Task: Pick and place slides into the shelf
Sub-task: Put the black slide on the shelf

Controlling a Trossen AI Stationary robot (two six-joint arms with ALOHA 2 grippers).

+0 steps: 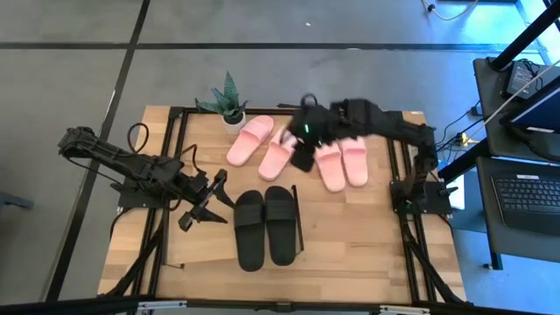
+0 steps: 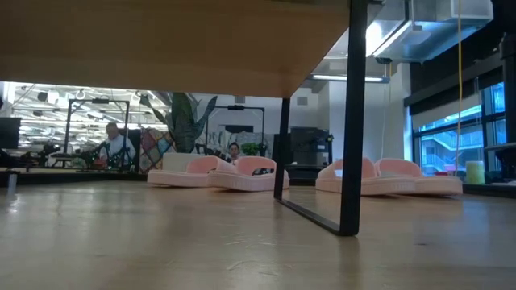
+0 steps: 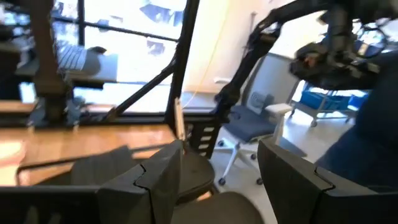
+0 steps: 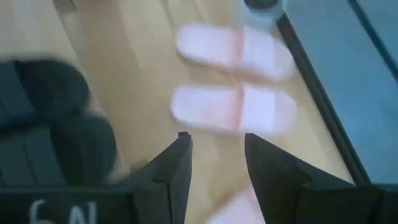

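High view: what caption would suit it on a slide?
Right gripper hovers open among pink slides; left gripper waits beside the black pair.

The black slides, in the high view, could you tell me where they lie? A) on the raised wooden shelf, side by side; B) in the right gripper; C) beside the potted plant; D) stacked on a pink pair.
A: the black slides lie side by side on the raised wooden shelf, apart from both pink pairs.

On the table (image 1: 350, 236), two slide pairs (image 1: 262, 144) (image 1: 343, 164) lie side by side behind the third pair (image 1: 265, 226); a plant (image 1: 229, 103) stands at the back edge.
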